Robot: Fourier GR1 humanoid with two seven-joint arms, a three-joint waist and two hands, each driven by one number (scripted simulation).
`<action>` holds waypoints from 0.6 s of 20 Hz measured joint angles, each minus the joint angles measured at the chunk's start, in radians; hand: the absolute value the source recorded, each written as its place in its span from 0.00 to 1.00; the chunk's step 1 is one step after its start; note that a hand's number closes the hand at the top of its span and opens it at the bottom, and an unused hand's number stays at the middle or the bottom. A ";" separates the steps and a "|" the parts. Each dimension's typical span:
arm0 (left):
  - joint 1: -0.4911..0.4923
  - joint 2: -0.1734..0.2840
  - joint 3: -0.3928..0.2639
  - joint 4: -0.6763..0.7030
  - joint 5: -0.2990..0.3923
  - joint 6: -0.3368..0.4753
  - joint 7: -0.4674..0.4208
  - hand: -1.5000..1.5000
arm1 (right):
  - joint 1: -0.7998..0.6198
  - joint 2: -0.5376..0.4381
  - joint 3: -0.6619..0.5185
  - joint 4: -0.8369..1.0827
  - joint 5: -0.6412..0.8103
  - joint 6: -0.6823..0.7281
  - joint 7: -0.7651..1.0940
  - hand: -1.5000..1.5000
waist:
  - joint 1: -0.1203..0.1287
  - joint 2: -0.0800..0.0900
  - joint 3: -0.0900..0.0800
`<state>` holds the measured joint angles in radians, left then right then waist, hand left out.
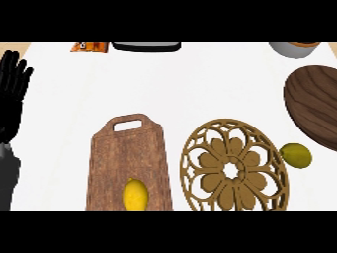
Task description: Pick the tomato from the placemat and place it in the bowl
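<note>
A round openwork wooden placemat (233,165) lies at the lower middle right of the white counter. A small yellow-green round fruit (296,155) sits at its right edge, between the mat and a dark wooden bowl (322,106) that the right border cuts off. No red tomato shows. My left hand (2,99) rests at the far left, fingers straight and pointing up, holding nothing and far from the fruit. My right hand does not show.
A brown cutting board (127,158) with a handle hole lies left of the placemat, with a yellow lemon (135,194) on its near end. Along the far edge stand an orange packet (91,47), a dark flat object (147,47) and a grey cup (295,48).
</note>
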<state>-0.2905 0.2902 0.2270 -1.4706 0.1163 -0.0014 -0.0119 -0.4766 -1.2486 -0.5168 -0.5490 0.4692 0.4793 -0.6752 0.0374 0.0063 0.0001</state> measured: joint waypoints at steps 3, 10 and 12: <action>0.004 -0.002 0.003 -0.001 0.002 -0.001 -0.005 0.50 | -0.058 0.052 0.065 -0.027 0.017 0.016 0.044 1.00 | -0.001 0.000 0.000; 0.021 -0.002 0.009 -0.020 0.010 -0.003 0.010 0.50 | -0.180 0.208 0.181 -0.052 0.061 0.022 0.151 1.00 | -0.009 -0.002 0.000; 0.031 -0.001 0.014 -0.016 0.011 -0.008 -0.002 0.50 | -0.193 0.260 0.206 -0.059 0.077 0.001 0.173 1.00 | -0.013 -0.002 0.000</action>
<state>-0.2593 0.2888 0.2412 -1.4861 0.1275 -0.0094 -0.0143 -0.6700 -0.9887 -0.3106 -0.6083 0.5458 0.4804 -0.5021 0.0244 0.0040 -0.0001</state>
